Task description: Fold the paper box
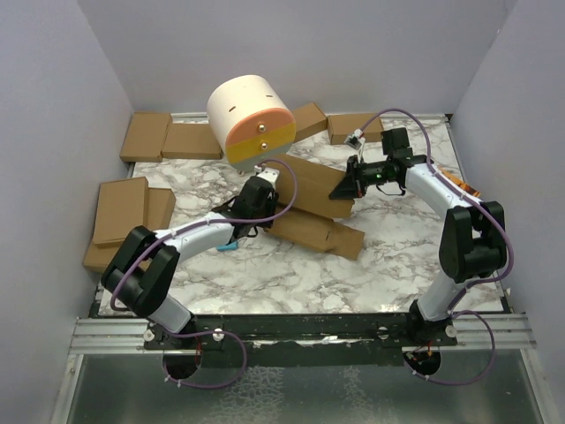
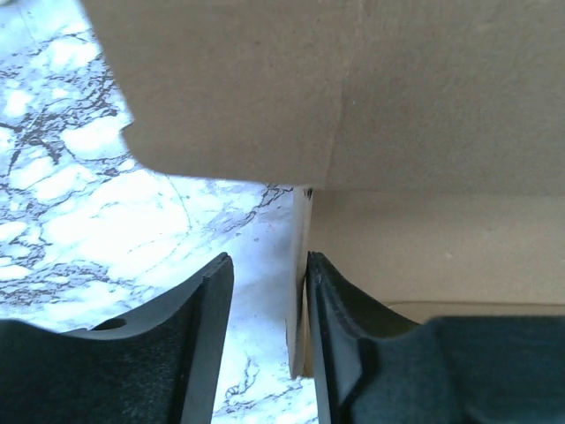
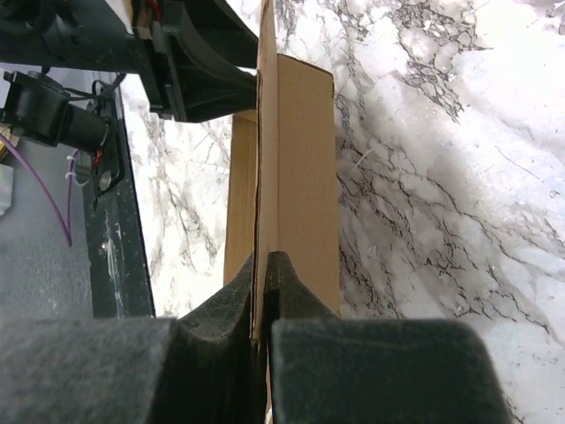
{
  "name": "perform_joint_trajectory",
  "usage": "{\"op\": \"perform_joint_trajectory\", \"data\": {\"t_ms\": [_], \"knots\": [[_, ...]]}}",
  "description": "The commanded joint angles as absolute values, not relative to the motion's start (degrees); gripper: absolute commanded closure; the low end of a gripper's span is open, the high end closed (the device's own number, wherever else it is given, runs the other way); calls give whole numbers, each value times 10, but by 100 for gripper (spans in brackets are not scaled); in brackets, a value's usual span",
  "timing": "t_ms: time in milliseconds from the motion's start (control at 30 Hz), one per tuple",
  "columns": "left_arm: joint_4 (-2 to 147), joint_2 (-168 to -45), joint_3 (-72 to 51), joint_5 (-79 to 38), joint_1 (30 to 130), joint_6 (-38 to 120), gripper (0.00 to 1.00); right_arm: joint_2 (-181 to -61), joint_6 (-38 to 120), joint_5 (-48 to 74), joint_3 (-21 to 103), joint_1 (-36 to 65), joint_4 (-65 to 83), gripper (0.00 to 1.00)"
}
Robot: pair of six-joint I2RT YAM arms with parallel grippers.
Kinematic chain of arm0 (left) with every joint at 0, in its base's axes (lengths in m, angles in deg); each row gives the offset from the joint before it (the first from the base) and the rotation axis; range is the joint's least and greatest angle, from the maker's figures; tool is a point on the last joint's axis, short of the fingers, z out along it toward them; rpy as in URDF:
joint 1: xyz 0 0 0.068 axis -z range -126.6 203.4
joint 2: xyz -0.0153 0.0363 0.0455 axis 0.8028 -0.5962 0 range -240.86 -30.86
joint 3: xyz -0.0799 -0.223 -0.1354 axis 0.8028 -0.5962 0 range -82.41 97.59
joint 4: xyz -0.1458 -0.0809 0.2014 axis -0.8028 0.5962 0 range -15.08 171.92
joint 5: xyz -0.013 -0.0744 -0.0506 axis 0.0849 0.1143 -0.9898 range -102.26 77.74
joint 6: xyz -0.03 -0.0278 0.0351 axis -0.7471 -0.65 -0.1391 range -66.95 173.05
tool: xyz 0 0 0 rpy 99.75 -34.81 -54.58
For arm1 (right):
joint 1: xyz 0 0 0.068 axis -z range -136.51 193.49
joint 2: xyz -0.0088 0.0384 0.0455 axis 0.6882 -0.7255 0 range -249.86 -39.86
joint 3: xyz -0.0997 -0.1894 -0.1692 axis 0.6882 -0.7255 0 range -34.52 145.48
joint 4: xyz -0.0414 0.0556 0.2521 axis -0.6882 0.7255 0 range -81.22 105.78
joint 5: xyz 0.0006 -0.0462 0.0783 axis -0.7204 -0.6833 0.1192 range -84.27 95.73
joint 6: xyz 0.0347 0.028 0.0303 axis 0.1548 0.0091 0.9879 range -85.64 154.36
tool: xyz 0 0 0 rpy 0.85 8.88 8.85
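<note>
White marble table (image 1: 397,256) veined in grey fills the overhead view, closed in by pale lavender walls (image 1: 53,106). At its middle lies the paper box (image 1: 313,230), a brown cardboard sheet partly folded, with one panel flat on the marble and another raised between the two arms. The left gripper (image 2: 267,274) sits at the sheet's left side with its jaws partly apart. A thin cardboard edge stands between them, just beside one finger (image 2: 331,309), with a clear gap to the other. The right gripper (image 3: 263,261) reaches in from the right and is pinched closed on the edge of an upright panel of the paper box. Flat brown cardboard boxes (image 1: 168,137) line the back edge, and more are stacked at the left. A white and orange cylinder (image 1: 252,119) shows above the sheet.
</note>
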State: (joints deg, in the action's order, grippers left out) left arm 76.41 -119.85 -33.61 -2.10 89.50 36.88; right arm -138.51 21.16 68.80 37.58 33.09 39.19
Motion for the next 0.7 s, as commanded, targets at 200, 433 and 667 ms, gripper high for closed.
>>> {"op": "perform_joint_trajectory", "data": {"t_ms": [200,433,667], "knots": [[759,-1113,-365,-39,893,374,52,-1364,198,693,371,336,395,99],[741,-1084,-400,-93,888,369,49,-1366,187,702,370,337,401,99],[710,-1104,-418,-113,887,357,50,-1370,180,708,370,336,407,99]]}}
